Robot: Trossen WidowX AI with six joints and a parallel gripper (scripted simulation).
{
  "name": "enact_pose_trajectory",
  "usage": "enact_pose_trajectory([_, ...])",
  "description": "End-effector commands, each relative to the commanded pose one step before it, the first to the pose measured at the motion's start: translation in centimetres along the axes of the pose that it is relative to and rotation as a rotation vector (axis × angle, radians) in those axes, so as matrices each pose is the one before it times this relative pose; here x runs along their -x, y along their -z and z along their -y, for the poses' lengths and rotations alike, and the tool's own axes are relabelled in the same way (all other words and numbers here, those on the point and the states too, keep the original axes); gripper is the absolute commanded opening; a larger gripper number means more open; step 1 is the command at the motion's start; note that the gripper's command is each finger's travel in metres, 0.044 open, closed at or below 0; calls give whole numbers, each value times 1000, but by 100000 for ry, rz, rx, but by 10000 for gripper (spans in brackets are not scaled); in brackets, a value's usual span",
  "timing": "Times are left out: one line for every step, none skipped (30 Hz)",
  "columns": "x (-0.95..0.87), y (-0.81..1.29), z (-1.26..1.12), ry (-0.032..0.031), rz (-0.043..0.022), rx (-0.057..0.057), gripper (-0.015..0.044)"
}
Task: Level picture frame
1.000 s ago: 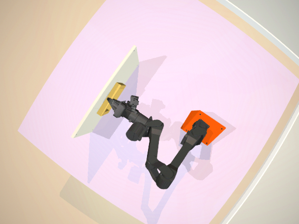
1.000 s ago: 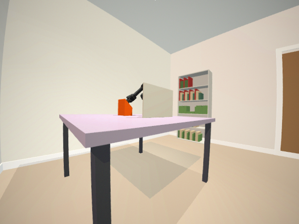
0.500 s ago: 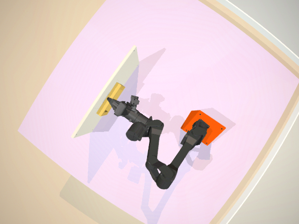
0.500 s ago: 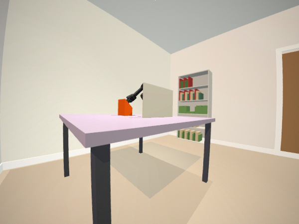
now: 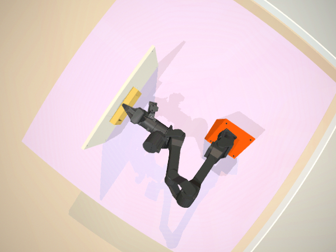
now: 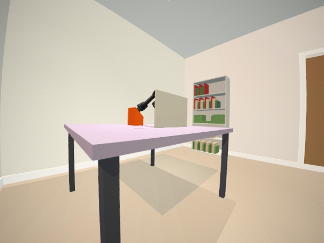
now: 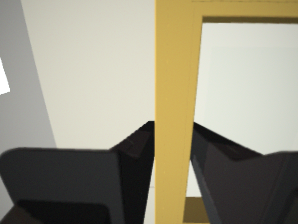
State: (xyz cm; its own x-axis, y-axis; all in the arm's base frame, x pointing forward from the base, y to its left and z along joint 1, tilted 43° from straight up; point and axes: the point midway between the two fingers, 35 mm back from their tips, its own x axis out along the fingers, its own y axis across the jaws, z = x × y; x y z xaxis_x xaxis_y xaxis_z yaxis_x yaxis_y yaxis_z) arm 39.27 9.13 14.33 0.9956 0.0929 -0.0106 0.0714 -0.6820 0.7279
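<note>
Picture frame (image 5: 125, 109), yellow and thin-railed, hangs against the face of the pale wall panel (image 5: 131, 84) that stands upright on my pink desk (image 5: 224, 70), and I use that panel as my landmark. From the top camera I see the frame sitting roughly midway along the panel, on the side that faces the arm. My gripper (image 5: 125, 107) reaches straight at the panel and its jaws are closed on one rail of the frame; in the wrist camera that yellow rail (image 7: 172, 100) runs up between the two dark fingers, which press on it from either side. The rail leans a little off vertical in that view, though I cannot tell from it alone how level the frame hangs. The screw is hidden from me behind the frame. The arm's orange base block (image 5: 246, 140) stands on the desk well apart from the panel, on the frame's side. In the exterior camera I see only the panel's bare back, with a bookshelf (image 6: 227, 102) by the room wall beyond it.
</note>
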Motion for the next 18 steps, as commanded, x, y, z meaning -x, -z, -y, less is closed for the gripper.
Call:
enact_pose_trajectory([0, -1, 4, 3, 5, 365, 131])
enact_pose_trajectory([0, 0, 0, 0, 0, 0, 157])
enact_pose_trajectory([0, 0, 0, 0, 0, 0, 184])
enact_pose_trajectory([0, 0, 0, 0, 0, 0, 210])
enact_pose_trajectory([0, 0, 0, 0, 0, 0, 236])
enact_pose_trajectory([0, 0, 0, 0, 0, 0, 260])
enact_pose_trajectory([0, 0, 0, 0, 0, 0, 260])
enact_pose_trajectory([0, 0, 0, 0, 0, 0, 260])
enact_pose_trajectory([0, 0, 0, 0, 0, 0, 260])
enact_pose_trajectory([203, 41, 16, 8, 12, 602, 260])
enact_pose_trajectory([609, 114, 46, 26, 37, 1807, 260])
enact_pose_trajectory([1018, 154, 75, 44, 60, 3014, 260])
enact_pose_trajectory([1299, 133, 94, 58, 74, 3843, 260])
enact_pose_trajectory([1305, 63, 97, 60, 72, 3873, 260])
enact_pose_trajectory([1300, -7, 106, 62, 69, 3877, 260])
enact_pose_trajectory([1290, -74, 121, 63, 66, 3881, 260])
enact_pose_trajectory([1268, -139, 141, 64, 62, 3860, 260])
enact_pose_trajectory([984, -152, 130, 51, 47, 3033, 260])
